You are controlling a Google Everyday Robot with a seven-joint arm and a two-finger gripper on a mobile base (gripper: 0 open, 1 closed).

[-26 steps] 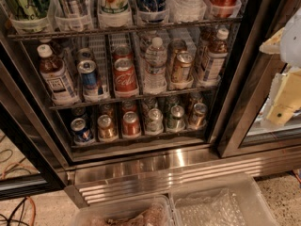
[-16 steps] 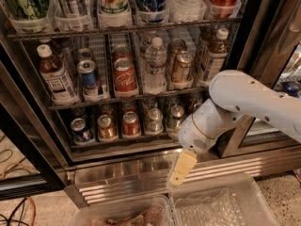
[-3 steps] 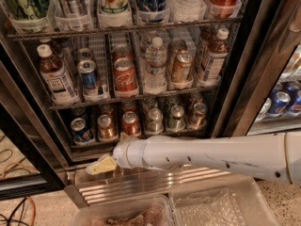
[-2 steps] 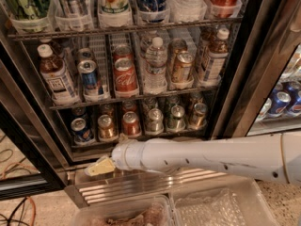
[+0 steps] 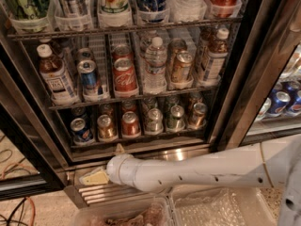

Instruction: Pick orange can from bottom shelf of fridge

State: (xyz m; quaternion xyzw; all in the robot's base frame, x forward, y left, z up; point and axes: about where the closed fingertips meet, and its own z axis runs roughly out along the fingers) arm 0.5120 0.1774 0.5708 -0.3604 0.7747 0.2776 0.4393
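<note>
the tool [image 5: 99, 175] sits low in front of the fridge [image 5: 237, 93], at the left end of the white arm [image 5: 202, 171] that reaches in from the right. its pale yellow tip lies over the ribbed steel base [image 5: 101, 194], below the bottom shelf [image 5: 141, 136]. i cannot tell whether it is open or closed, and no can is in it. the orange can [image 5: 106, 127] stands upright on that shelf in the second lane from the left, between a blue can [image 5: 81, 130] and a redder can [image 5: 130, 124], above the tool and apart from it. cans farther back in the lanes are half hidden. the arm covers part of the base. clear bins [image 5: 221, 211] are cut off at the bottom edge.
</note>
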